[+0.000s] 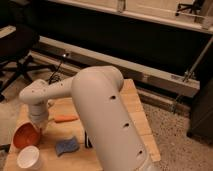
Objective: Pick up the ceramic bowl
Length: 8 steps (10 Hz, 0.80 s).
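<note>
The ceramic bowl [25, 135] is round and orange-red with a glossy inside. It sits tilted at the left edge of the wooden table [134, 107], just above the white cup [29, 157]. My gripper [39, 125] hangs below the white wrist at the bowl's right rim, touching or very close to it. My thick white arm [105, 120] covers the middle of the table.
An orange carrot-shaped item [65, 118] lies right of the gripper. A blue sponge [67, 146] lies near the front edge, with a small dark object [88, 140] beside it. A black office chair [15, 50] stands at the left. A metal rail [150, 75] runs behind the table.
</note>
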Tool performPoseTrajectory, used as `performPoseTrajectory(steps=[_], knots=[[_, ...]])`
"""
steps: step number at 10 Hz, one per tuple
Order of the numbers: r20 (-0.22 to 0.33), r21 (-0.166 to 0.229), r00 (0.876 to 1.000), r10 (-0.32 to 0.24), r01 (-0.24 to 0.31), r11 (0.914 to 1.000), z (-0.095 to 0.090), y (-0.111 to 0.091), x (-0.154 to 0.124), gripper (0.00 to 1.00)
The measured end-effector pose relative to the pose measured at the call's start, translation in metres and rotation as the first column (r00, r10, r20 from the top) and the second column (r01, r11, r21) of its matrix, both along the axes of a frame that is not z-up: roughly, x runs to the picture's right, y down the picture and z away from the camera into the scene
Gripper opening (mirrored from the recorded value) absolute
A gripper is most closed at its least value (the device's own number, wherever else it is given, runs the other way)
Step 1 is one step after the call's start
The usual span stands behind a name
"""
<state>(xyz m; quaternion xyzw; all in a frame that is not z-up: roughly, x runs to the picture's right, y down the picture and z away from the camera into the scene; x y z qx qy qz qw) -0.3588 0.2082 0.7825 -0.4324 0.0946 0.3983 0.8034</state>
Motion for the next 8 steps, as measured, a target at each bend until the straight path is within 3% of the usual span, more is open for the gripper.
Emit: performPoseTrajectory(steps=[8], knots=[[0.004, 0.002, 1.000, 0.005, -0.005, 1.0000, 0.0003, -0.0012, -0.0008, 0.21]])
